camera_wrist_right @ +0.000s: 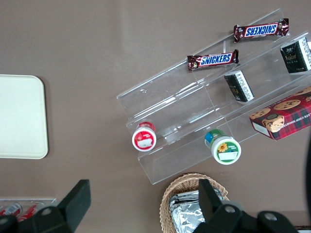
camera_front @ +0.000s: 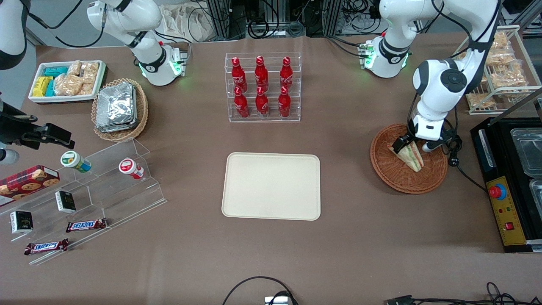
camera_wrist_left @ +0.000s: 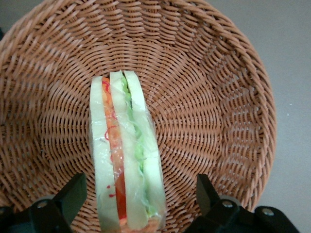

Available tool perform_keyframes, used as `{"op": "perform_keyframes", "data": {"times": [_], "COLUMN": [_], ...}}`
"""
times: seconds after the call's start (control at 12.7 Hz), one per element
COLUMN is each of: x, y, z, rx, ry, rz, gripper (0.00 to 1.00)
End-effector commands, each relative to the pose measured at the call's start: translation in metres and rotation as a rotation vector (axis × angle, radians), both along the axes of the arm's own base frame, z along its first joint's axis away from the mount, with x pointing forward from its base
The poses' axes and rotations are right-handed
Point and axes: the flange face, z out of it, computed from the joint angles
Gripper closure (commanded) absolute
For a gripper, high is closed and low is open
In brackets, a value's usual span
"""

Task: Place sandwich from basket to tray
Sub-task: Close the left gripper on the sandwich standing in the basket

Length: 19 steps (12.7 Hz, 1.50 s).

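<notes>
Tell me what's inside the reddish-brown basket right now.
Only the sandwich, plastic-wrapped, on the basket weave, with the gripper open astride it. What lies under the sandwich is covered.

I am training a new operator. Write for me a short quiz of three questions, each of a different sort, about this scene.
1. True or false: the flat cream rectangular tray carries nothing.
2. Where lies the triangular white-bread sandwich? A) in the round reddish-brown wicker basket B) on the tray C) on the table
3. Fill in: the left arm's gripper is ____, its fingers astride the sandwich.

Key: 1 true; 2 A; 3 open.
</notes>
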Motion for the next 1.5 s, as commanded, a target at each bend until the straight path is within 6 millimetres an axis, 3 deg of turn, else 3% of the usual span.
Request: {"op": "perform_keyframes", "data": {"times": [0.0, 0.08, 0.16, 0.24, 0.32, 0.79, 1.03, 1.42], "x": [-0.004, -0.003, -0.004, -0.004, -0.003, -0.002, 0.005, 0.019], "y": [0.001, 0.003, 0.002, 0.003, 0.002, -0.004, -0.013, -0.061], "z": [-0.009, -0.008, -0.009, -0.009, -0.007, 0.003, 0.033, 0.080], "rx": [0.011, 0.011, 0.012, 0.013, 0.014, 0.034, 0.075, 0.118], "ry": [-0.018, -0.019, -0.018, -0.018, -0.022, -0.035, 0.009, -0.011], "rz": [-0.007, -0.004, -0.006, -0.008, -0.017, -0.081, -0.177, -0.341], "gripper": [0.09, 0.28, 0.52, 0.69, 0.75, 0.90, 0.93, 0.93]}}
